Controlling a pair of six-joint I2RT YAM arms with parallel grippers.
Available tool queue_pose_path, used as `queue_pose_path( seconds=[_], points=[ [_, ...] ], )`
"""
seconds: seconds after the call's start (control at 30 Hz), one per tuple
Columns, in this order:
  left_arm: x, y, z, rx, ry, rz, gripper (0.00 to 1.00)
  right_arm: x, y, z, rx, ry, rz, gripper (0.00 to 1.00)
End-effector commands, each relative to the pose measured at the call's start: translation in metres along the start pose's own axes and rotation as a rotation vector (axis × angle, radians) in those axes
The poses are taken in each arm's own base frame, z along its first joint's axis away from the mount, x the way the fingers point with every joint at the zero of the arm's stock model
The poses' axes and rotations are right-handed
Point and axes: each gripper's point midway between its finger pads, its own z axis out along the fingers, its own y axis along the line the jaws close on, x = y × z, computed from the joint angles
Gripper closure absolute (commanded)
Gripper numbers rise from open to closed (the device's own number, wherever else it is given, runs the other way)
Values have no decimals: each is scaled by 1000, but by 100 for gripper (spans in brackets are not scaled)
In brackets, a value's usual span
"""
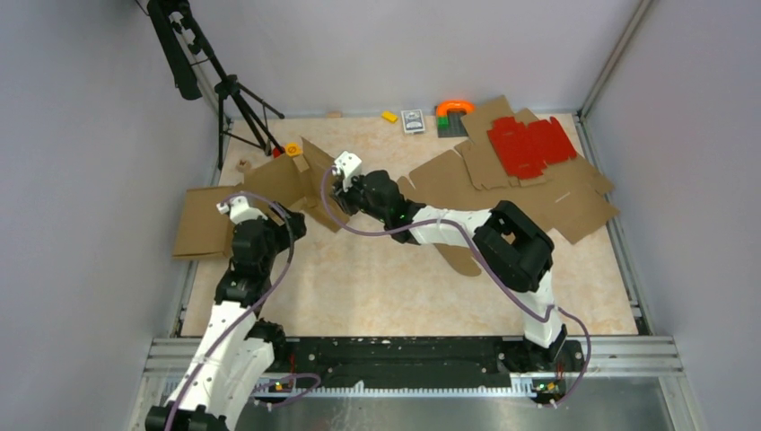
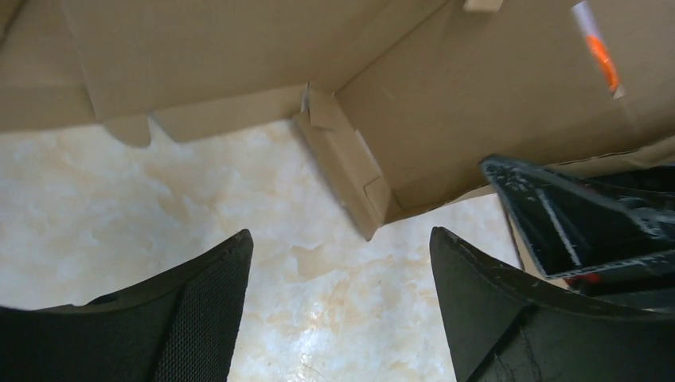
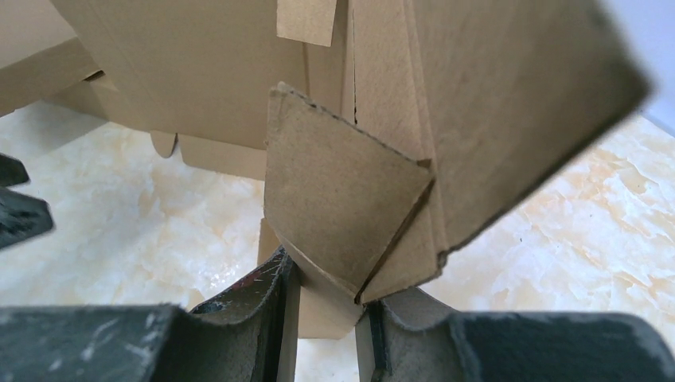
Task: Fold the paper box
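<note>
A: Why is the right gripper (image 3: 326, 274) pinched on that flap (image 3: 342, 199)?
B: It holds the paper box (image 1: 274, 180) wall upright at the table's (image 1: 404, 287) far-left side (flap folded double between its fingers).
A: And the left gripper (image 2: 341, 243)?
B: Jaws wide, empty, just beside the box corner, probably ready to press the next panel.

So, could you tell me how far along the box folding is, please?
Partly done: panels of the paper box stand up from the table, with one corner formed. In hand: the right gripper is clamped on a folded corner flap; the left gripper is open, holding nothing. Left: the leftmost panel lies flat, and the box is not closed.
</note>
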Motion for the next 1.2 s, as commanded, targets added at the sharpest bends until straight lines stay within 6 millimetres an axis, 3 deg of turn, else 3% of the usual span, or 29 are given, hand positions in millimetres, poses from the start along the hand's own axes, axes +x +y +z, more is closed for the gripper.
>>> queue_pose_path(
  seconds=[0.0, 0.13, 0.2, 0.43, 0.63, 0.73, 0.87, 1.17],
  points=[
    [-28, 3, -9, 7, -109, 67, 17, 26, -2, -21, 1, 131, 30, 80],
    [-62, 24, -15, -69, -242, 51, 15, 35, 0, -32, -24, 152, 34, 80],
    [-80, 24, -18, -66, -294, 54, 14, 39, 1, -33, -36, 173, 36, 80],
    [-105, 45, -2, -91, -348, -23, 14, 39, 2, -30, -62, 202, 32, 80],
    [-127, 31, -2, 149, -485, 49, 13, 45, 2, -27, -68, 225, 24, 80],
    [-131, 20, -5, 222, -480, 134, 12, 48, 7, -24, -104, 238, 32, 80],
    [-126, 16, 7, 250, -403, 199, 11, 57, 13, -20, -135, 260, 44, 80],
    [-123, 28, 26, 240, -354, 209, 12, 51, 16, -19, -147, 242, 51, 80]
  ],
)
